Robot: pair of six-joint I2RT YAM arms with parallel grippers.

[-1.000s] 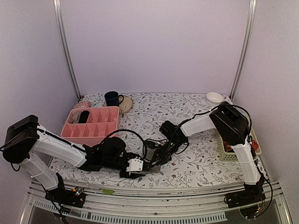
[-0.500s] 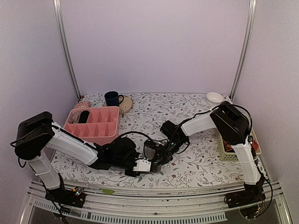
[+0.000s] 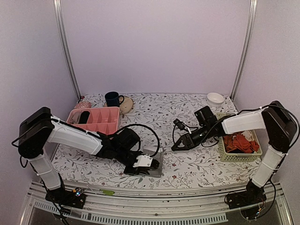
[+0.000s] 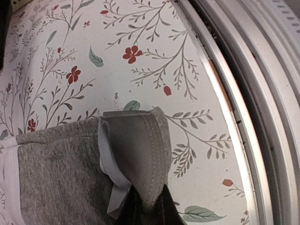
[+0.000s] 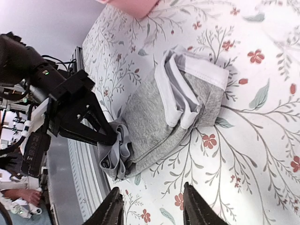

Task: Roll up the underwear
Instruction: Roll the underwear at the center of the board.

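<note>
The underwear (image 3: 155, 160) is a grey folded bundle with pale hem trim, lying near the table's front edge. My left gripper (image 3: 148, 165) is shut on its near end. In the left wrist view the fingers (image 4: 125, 213) pinch a fold of the darker waistband, and the underwear (image 4: 61, 159) spreads to the left. My right gripper (image 3: 175, 146) hangs open to the right of the bundle, apart from it. In the right wrist view the underwear (image 5: 159, 110) lies beyond my right gripper (image 5: 152, 206), nothing between its fingers, and the left gripper (image 5: 101, 133) grips the bunched end.
A pink divided tray (image 3: 89, 133) stands at the left, with a dark blue mug (image 3: 112, 99) and a beige pot (image 3: 126, 104) behind it. A white bowl (image 3: 215, 98) sits at the back right. A pale basket (image 3: 228, 156) holds orange-red garments (image 3: 240, 142). The metal front rail (image 4: 262, 93) runs close by.
My left gripper closed on the underwear's end. My right gripper opened, let the cloth go and pulled back to the right, uncovering the basket.
</note>
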